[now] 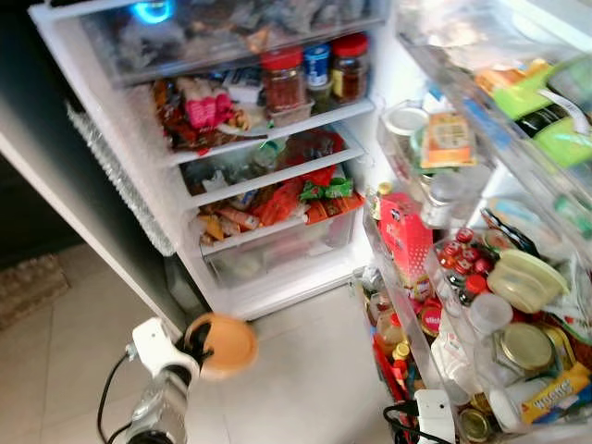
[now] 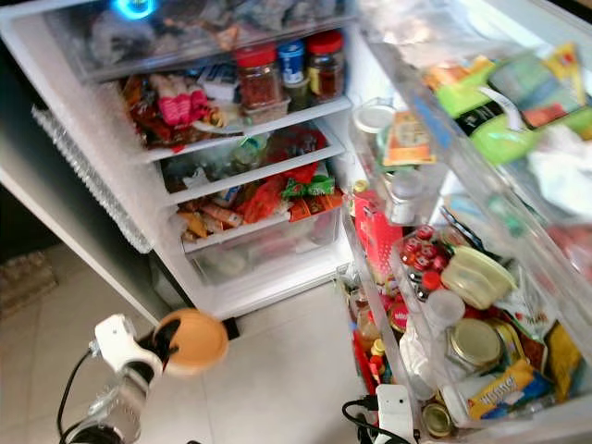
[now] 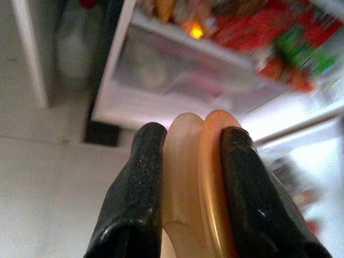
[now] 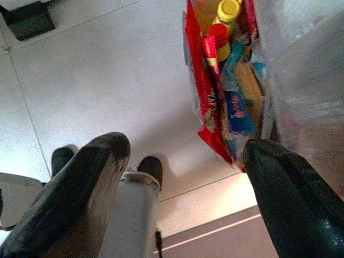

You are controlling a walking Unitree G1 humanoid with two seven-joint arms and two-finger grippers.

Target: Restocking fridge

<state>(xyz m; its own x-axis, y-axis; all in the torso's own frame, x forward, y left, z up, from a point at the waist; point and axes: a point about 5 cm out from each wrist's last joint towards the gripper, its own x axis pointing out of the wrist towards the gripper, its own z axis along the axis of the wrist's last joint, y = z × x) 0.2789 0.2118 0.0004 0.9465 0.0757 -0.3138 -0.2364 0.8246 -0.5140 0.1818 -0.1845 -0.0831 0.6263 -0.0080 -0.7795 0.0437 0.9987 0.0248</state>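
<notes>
Both black fingers of the left gripper press flat against an orange-lidded container, one on its pale body, the other on its orange lid, so it is held on edge between them. In the left wrist view the clear bottom drawer of the fridge lies straight ahead along the fingers, past bare floor tiles.

In the left eye view the container shows as a round orange disc near the lower left, in front of the fridge's bottom edge and well below the crowded shelves. The left arm is clearly the nearer one to the shelves, which lie up and forward.

In the right wrist view the right gripper hangs with its fingers spread wide and empty, over the floor beside the door's lowest bin of packets.
</notes>
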